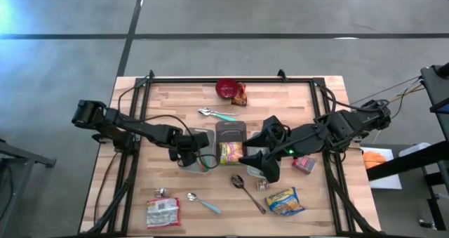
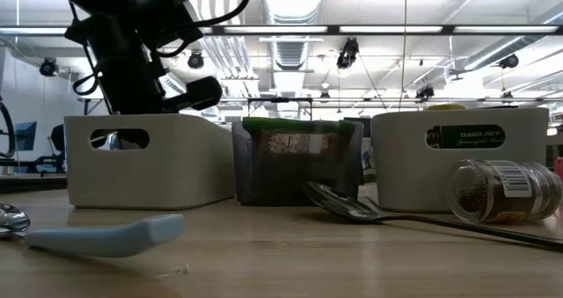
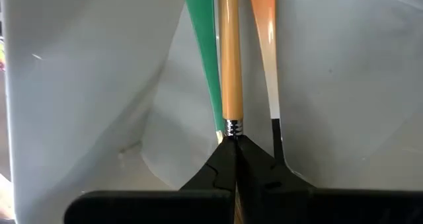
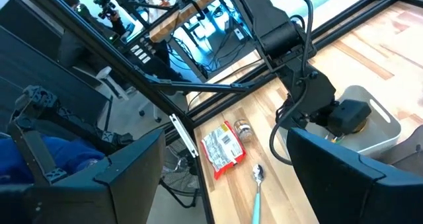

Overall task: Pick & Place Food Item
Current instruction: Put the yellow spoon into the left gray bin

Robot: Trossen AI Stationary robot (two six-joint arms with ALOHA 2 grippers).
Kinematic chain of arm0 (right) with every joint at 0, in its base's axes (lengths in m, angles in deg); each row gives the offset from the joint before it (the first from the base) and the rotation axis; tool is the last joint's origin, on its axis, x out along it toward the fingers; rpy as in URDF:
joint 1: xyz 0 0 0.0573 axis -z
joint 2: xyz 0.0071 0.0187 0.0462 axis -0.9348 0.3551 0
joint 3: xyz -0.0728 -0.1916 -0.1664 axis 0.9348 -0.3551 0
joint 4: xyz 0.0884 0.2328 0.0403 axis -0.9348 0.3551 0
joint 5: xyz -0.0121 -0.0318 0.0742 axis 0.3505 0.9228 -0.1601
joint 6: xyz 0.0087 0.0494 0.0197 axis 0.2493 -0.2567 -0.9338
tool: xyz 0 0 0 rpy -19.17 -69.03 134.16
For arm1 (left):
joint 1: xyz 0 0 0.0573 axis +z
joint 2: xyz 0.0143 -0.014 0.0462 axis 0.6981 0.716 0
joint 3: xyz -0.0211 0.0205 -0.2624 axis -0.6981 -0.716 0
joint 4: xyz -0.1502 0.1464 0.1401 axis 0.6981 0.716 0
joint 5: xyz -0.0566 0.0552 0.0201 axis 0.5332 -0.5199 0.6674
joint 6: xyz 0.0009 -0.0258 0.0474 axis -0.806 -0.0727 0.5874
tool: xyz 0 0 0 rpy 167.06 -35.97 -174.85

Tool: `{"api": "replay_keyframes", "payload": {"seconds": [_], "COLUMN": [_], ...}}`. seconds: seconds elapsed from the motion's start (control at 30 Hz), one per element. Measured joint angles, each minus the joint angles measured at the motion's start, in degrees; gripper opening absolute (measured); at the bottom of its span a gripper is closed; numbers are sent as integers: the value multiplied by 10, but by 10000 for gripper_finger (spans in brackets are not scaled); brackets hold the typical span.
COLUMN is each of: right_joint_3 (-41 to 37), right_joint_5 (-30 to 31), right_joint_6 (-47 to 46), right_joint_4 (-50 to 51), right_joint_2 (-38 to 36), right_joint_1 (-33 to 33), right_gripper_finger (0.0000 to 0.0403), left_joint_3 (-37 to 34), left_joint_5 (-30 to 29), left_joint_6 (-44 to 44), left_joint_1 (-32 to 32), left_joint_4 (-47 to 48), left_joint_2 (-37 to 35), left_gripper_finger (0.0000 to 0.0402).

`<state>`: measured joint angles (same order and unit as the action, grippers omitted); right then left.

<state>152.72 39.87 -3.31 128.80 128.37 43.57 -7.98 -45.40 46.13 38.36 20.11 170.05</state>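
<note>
While left fingers (image 3: 232, 151) pinch utensil (image 3: 229, 59) | right fingers (image 4: 225, 178) spread.

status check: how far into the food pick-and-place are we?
Done: a colourful food packet sits in the middle bin. In hand: nothing food-like. The left pincer is shut, down inside the white bin among utensil handles; the right pincer is open and empty beside the middle bin. Left: yellow bag, silver pouch and jar lie on the table.
</note>
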Motion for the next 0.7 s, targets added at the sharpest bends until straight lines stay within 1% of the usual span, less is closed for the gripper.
{"api": "replay_keyframes", "payload": {"seconds": [0.2, 0.4, 0.53, 0.7], "right_joint_3": [0, 0, 0, 0], "right_joint_5": [-1, -1, -1, -1], "right_joint_6": [5, 13, 13, 13], "right_joint_4": [0, 0, 0, 0], "right_joint_2": [0, 0, 0, 0], "right_joint_1": [0, 0, 0, 0], "right_gripper_finger": [312, 312, 312, 312], "left_joint_3": [0, 0, 4, 16], "left_joint_5": [0, -6, -15, -16], "left_joint_6": [-3, -34, -42, -83], "left_joint_1": [0, 0, 0, 0], "left_joint_4": [1, 3, 5, 4], "left_joint_2": [0, 0, 0, -1], "left_gripper_finger": [0, 5, 34, 92]}}
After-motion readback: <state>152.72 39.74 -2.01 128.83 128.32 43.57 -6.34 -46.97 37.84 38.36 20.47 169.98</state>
